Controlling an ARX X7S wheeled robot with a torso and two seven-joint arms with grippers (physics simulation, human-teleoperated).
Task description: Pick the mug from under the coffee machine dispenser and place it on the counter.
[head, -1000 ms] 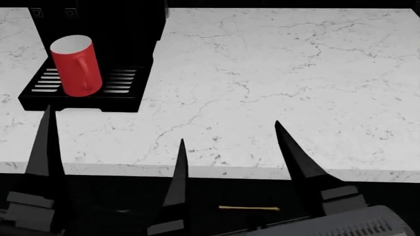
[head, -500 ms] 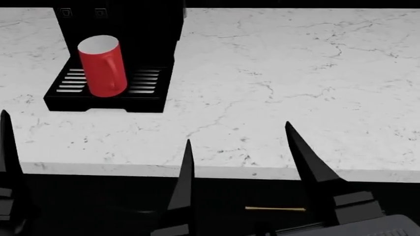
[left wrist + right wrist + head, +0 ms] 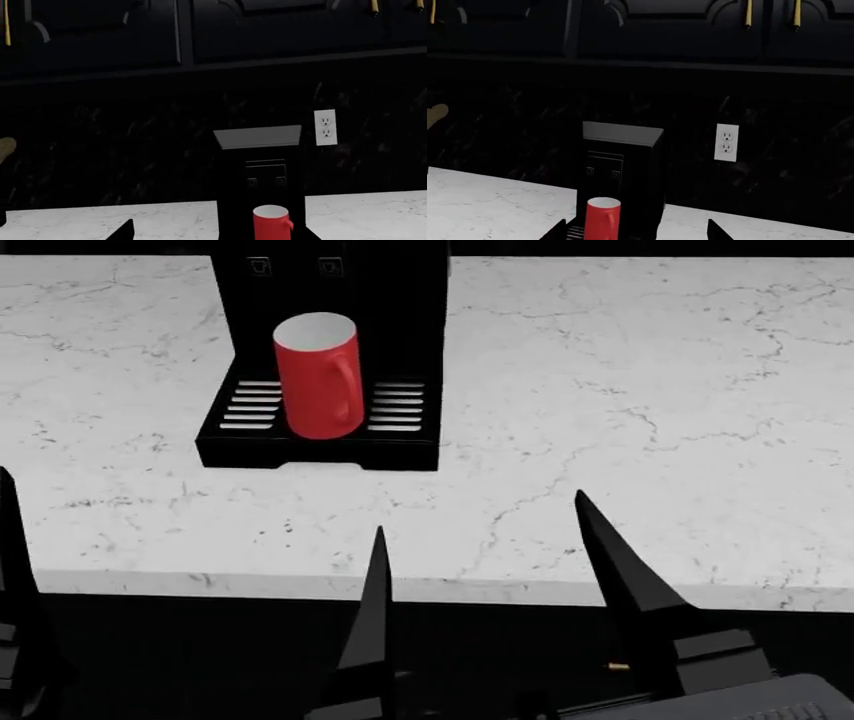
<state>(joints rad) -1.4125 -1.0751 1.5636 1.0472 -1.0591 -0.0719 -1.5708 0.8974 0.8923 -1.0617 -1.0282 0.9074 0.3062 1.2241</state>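
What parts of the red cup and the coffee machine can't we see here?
- Mug bottom: cut off by the frame edge in both wrist views.
- Coffee machine top and spout: cut off by the head view's upper edge.
- Cup-icon buttons: too small to read.
- Mug handle: hidden behind its body in the right wrist view.

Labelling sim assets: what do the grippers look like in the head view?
Right gripper: matte black, with long, thin fingers tapering to sharp points, on blocky dark-grey mounts. Of the left gripper only one black finger shows at the frame edge. No cables or markings visible.
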